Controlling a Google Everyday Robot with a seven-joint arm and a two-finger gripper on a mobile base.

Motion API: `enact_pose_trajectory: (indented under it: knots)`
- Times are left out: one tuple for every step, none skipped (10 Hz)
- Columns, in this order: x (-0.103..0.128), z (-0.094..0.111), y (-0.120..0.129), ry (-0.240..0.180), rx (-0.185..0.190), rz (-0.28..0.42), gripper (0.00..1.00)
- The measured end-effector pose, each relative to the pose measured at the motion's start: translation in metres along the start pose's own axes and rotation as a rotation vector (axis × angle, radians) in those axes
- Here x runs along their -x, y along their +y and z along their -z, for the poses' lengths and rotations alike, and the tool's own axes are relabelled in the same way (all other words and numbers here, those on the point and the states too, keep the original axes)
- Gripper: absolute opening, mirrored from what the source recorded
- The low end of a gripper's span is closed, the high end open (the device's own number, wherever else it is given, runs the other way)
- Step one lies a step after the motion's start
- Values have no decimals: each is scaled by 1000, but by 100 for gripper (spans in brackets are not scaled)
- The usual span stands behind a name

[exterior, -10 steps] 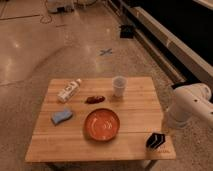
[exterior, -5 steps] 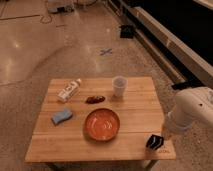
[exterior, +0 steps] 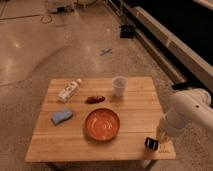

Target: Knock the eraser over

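Note:
My gripper's fingers are a small black block with a pale stripe. They hang above the wooden table (exterior: 135,107) near the front right corner. My white arm (exterior: 187,112) reaches in from the right, and my gripper (exterior: 161,134) hangs at its lower end. I cannot tell whether it touches the eraser.
An orange plate (exterior: 102,124) lies left of my gripper. A blue sponge (exterior: 61,116), a white bottle (exterior: 69,90), a small brown item (exterior: 95,99) and a white cup (exterior: 119,86) lie further back and left. The table's right edge is by the arm.
My arm has swung slightly to the left, with the gripper still above the table's front right corner. Nothing on the table has visibly moved.

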Motion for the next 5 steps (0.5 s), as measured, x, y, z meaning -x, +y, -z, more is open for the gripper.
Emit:
enact_pose_trajectory:
  knots:
    - [4,-2,0,-7,6,15,0]
    - [7,-3,0,-12,10,30,0]
    - [11,-5,-1,-17,13,44,0]
    - [11,-6,0,-19,13,45,1]
    - [8,-8,0,-18,13,38,10]
